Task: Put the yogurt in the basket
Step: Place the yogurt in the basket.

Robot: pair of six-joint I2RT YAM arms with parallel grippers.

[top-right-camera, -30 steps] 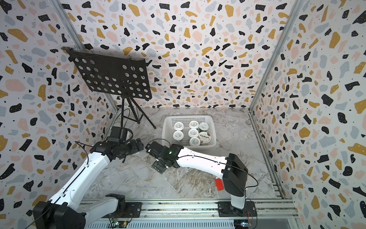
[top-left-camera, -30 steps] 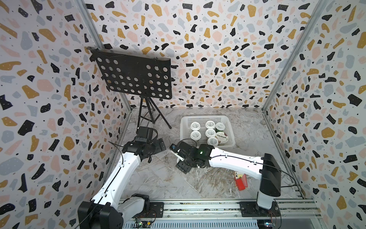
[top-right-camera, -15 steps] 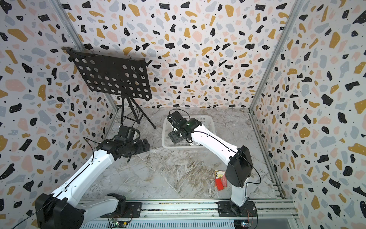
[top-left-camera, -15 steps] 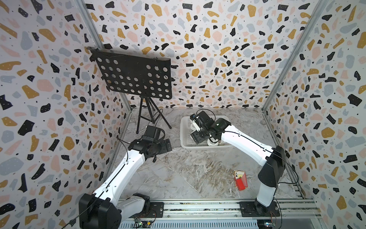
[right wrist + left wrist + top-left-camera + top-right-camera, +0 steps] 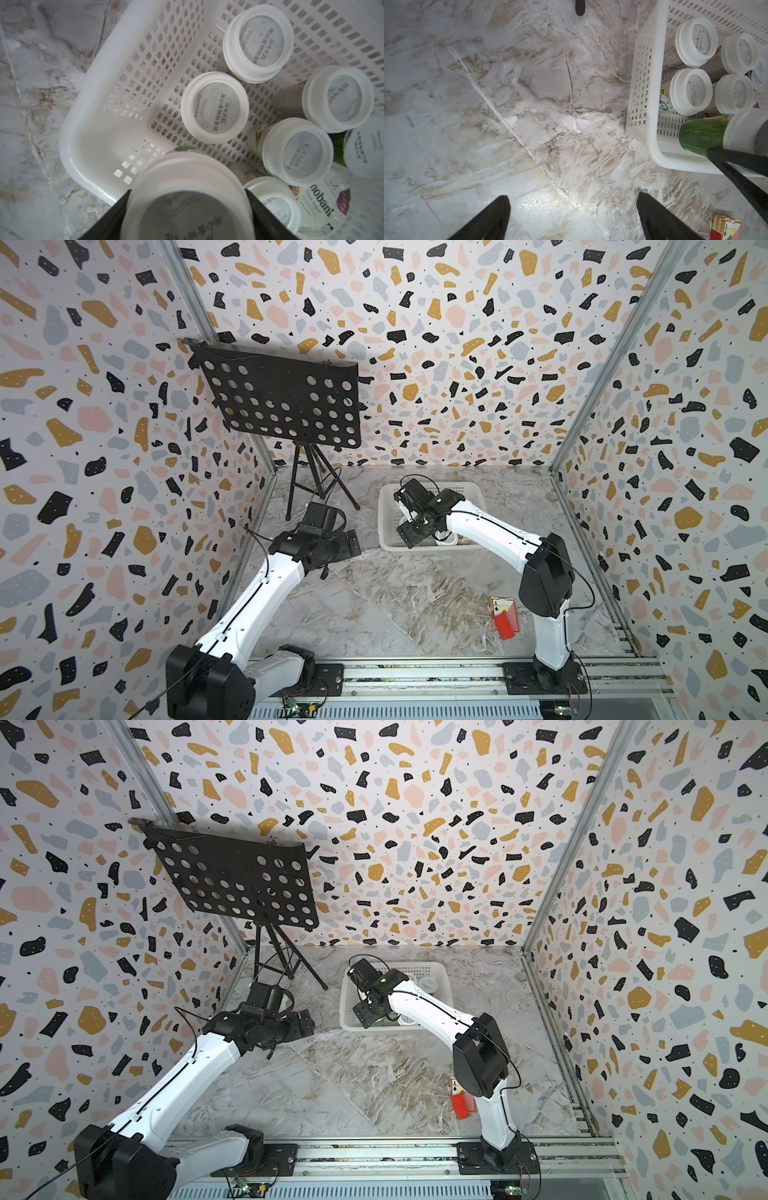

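My right gripper [image 5: 187,209] is shut on a yogurt cup [image 5: 187,197] with a white lid and green side [image 5: 702,135]. It holds the cup inside the near left corner of the white basket [image 5: 68,149]; I cannot tell whether the cup touches the floor. Several white-lidded yogurt cups [image 5: 215,107] and a Chobani cup [image 5: 324,207] stand in the basket. In both top views the right gripper [image 5: 411,526] hides most of them. My left gripper [image 5: 573,209] hangs open over bare floor left of the basket [image 5: 645,83].
A red playing-card box [image 5: 505,616] stands on the marble floor by the right arm's base. A black music stand [image 5: 282,402] on a tripod fills the back left corner. Patterned walls close in three sides.
The right gripper has swung from the floor in front of the basket to over its near left corner, carrying the cup. The left arm has shifted slightly to the right.
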